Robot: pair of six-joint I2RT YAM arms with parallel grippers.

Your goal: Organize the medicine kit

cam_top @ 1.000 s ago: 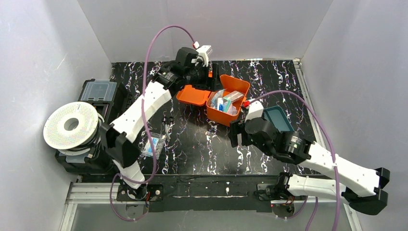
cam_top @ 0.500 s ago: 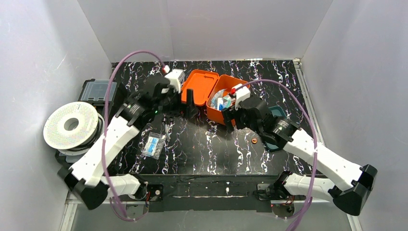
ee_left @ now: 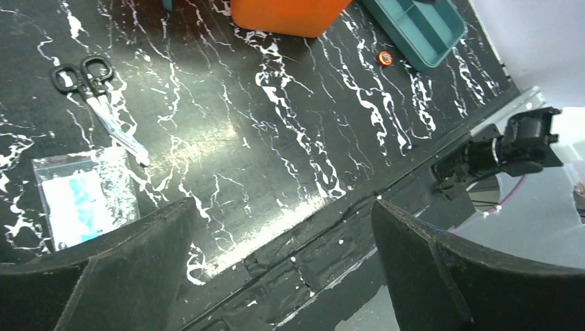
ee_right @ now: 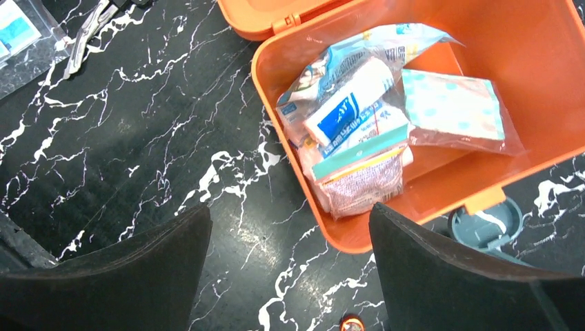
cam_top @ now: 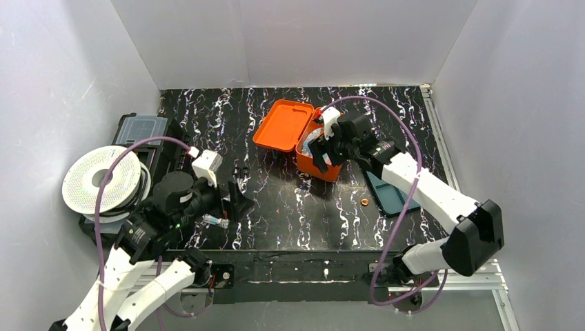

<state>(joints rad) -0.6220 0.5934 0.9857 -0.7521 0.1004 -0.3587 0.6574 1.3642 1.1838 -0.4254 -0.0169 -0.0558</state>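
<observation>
two wide-spread, empty grippers: right gripper [ee_right: 288, 221] hovers over near rim of the open medicine kit [ee_right: 531, 55]; left gripper [ee_left: 283, 207] well apart, near scissors [ee_left: 96, 103].

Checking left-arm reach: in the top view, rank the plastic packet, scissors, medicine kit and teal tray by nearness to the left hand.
1. plastic packet, right beside the left hand.
2. scissors, a little farther back.
3. medicine kit, back and right.
4. teal tray, far right.
</observation>
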